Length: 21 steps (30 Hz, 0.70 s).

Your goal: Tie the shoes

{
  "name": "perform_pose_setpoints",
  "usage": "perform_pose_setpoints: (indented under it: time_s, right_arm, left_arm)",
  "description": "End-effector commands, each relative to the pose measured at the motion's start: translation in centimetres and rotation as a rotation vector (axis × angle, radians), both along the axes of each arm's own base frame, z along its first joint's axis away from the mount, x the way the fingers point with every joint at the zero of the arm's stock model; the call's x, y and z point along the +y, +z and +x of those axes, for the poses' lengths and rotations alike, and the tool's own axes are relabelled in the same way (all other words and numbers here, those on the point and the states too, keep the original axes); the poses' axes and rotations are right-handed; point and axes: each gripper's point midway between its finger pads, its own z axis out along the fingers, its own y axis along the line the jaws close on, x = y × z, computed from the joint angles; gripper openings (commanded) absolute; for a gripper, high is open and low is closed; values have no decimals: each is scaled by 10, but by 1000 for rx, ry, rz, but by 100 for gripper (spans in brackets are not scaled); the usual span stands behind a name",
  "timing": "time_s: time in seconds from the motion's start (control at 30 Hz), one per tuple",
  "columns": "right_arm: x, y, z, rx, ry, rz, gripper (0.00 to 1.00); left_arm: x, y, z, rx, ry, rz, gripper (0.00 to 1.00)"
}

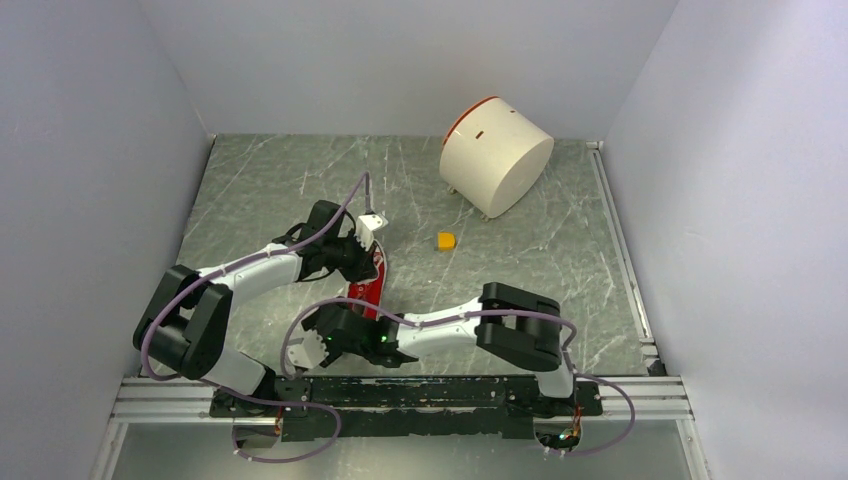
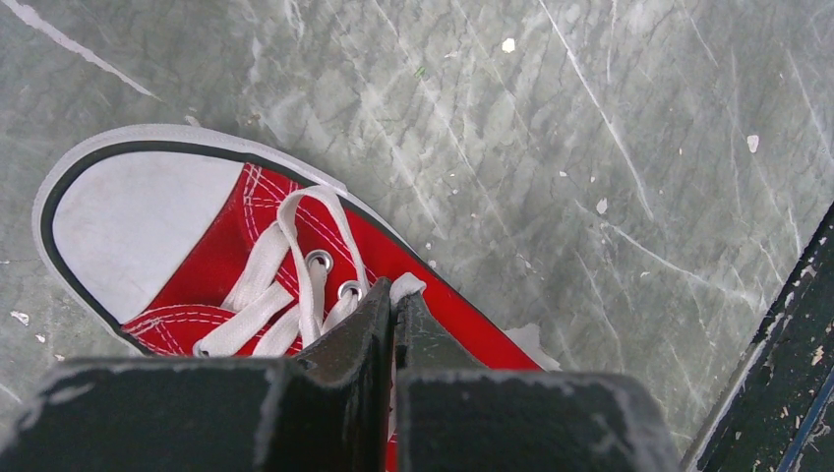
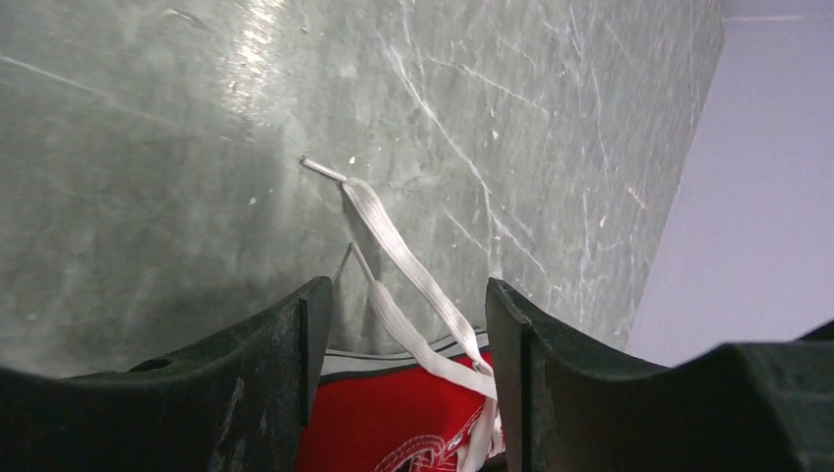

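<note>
**A:** While the left gripper [image 2: 393, 295] sits low over the sneaker [image 2: 211, 258], are its fingers apart?

**B:** No, pressed together. A bit of the laces [image 2: 258, 264] shows at their tips; clamped or not, I can't tell.

**A:** And the right gripper [image 3: 405, 290]?

**B:** Partly open, holding nothing. Two lace ends lie on the table [image 3: 148, 147] between its fingers.

**A:** The sneaker?

**B:** On the table, between both grippers.

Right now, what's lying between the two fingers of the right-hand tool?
Two white lace ends lie on the table between the fingers of the open right tool, trailing from the red sneaker. The right wrist view shows it.
</note>
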Motion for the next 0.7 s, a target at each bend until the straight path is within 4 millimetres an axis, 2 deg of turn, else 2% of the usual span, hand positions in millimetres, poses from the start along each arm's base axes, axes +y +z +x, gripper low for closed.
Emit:
perform_pose_setpoints:
  time_s: [0.0, 0.3, 0.5, 0.6, 0.67]
  right_arm:
    - [-1, -3, 19, -78, -85, -57, 63]
    - [-9, -30, 34, -103, -131, -151, 63]
    - [-14, -42, 51, -132, -183, -178, 62]
    - [-18, -48, 57, -126, -190, -197, 58]
    - [-19, -52, 60, -115, -195, -201, 50]
  left_arm:
    - [-7, 10, 6, -17, -11, -40, 5]
    - [-7, 8, 4, -7, -15, -43, 5]
    - [-9, 10, 4, -2, -16, -57, 5]
    - [-9, 9, 2, 4, -17, -57, 5]
    - [-8, 9, 2, 5, -15, -54, 5]
